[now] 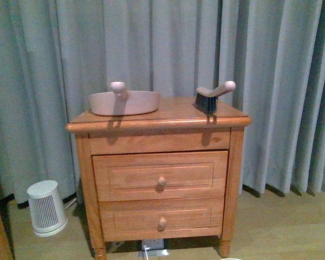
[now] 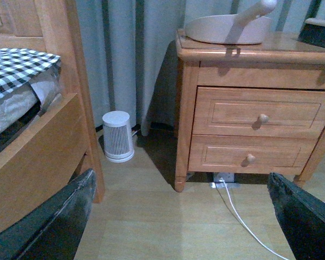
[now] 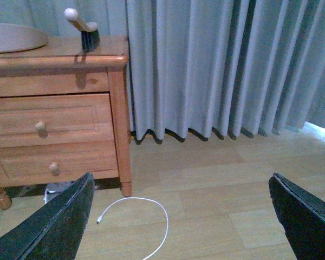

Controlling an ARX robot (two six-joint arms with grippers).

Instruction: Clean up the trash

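No crumpled white wad of trash shows in any view. A beige dustpan (image 1: 124, 101) lies on the left of a wooden nightstand (image 1: 160, 162), and a dark-bristled hand brush (image 1: 212, 96) with a beige handle stands on its right. The dustpan (image 2: 230, 27) and brush (image 3: 84, 30) also show in the wrist views. My left gripper (image 2: 187, 216) is open and empty, low over the wooden floor in front of the nightstand. My right gripper (image 3: 187, 216) is open and empty over the floor to the nightstand's right. Neither arm shows in the front view.
Grey curtains (image 1: 271, 81) hang behind the nightstand. A small white heater (image 1: 45, 208) stands on the floor to its left. A white cable (image 3: 146, 222) loops on the floor. A wooden bed frame (image 2: 38, 157) with checked bedding is at the left.
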